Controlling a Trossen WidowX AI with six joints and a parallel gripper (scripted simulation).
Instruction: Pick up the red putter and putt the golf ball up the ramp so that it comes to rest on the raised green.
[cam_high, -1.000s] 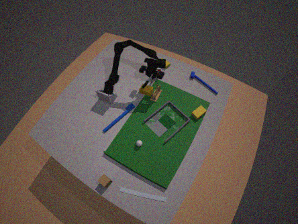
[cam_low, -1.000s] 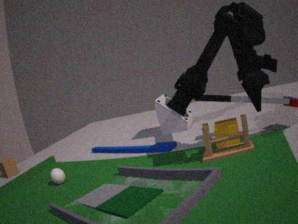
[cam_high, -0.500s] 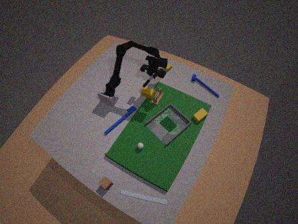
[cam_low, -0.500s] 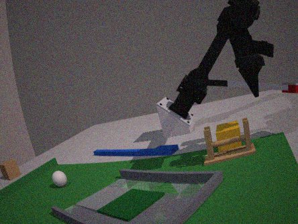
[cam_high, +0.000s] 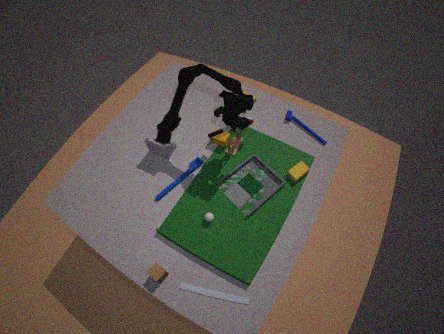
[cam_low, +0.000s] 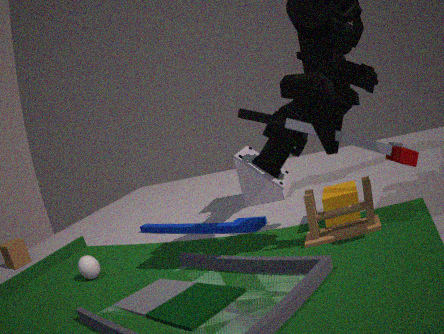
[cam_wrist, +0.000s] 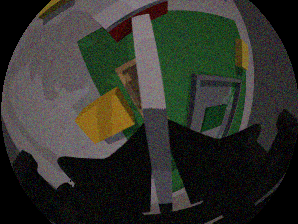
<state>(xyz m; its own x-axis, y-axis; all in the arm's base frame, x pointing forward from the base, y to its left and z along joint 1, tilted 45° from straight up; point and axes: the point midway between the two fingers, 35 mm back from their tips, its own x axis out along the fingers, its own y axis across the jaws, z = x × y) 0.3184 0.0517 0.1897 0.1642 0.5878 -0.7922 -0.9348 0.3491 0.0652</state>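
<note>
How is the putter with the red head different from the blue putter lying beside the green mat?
The red-headed putter with a grey shaft is held in the air, clamped in the black gripper; the all-blue putter lies flat on the grey surface, untouched. The red one has a black grip, a grey shaft and a red head; the blue one is a single colour. Both are long, slim clubs with a blocky head.
</note>
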